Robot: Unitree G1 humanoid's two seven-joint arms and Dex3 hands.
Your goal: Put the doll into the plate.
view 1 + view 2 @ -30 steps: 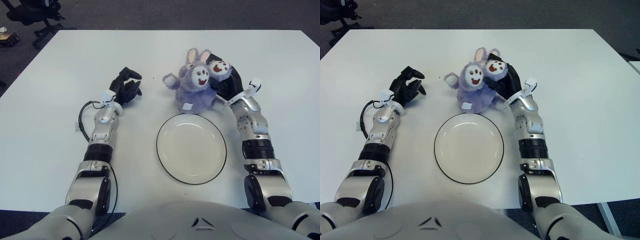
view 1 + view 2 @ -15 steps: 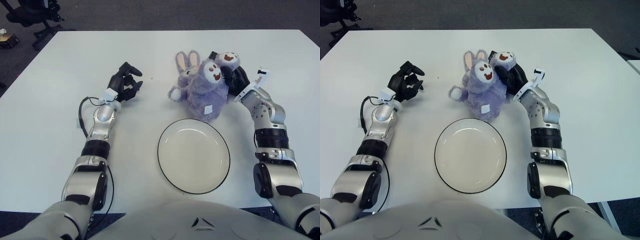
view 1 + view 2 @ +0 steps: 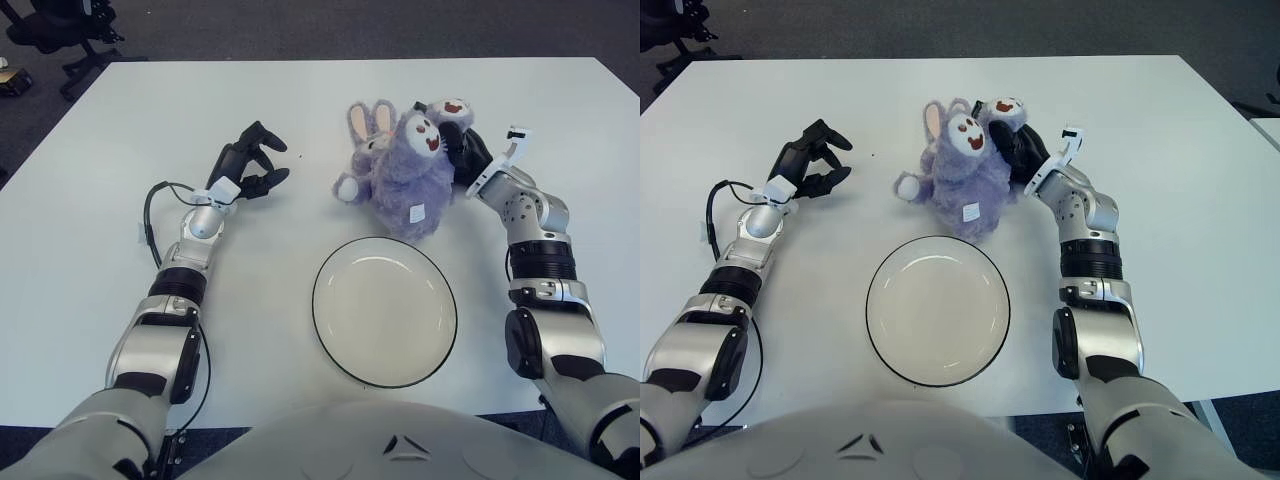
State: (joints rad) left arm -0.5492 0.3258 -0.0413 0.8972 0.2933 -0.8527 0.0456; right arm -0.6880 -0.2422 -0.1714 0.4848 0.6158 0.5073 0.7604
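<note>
A purple plush bunny doll [image 3: 400,175] with pink-lined ears and a white face is held just beyond the far rim of the plate. My right hand [image 3: 462,150] grips it from its right side, black fingers wrapped round the doll's raised paw and body. The white plate [image 3: 385,310] with a dark rim lies on the table in front of me, with nothing in it. My left hand [image 3: 250,165] shows to the left of the doll, fingers loosely curled and holding nothing.
The white table [image 3: 120,110] stretches wide around everything. A black cable [image 3: 150,215] loops beside my left forearm. An office chair [image 3: 65,25] stands on the dark floor past the table's far left corner.
The right hand has shifted the doll a little and tilted it to the right, then held it nearly still. The left hand has moved a little left and farther away.
</note>
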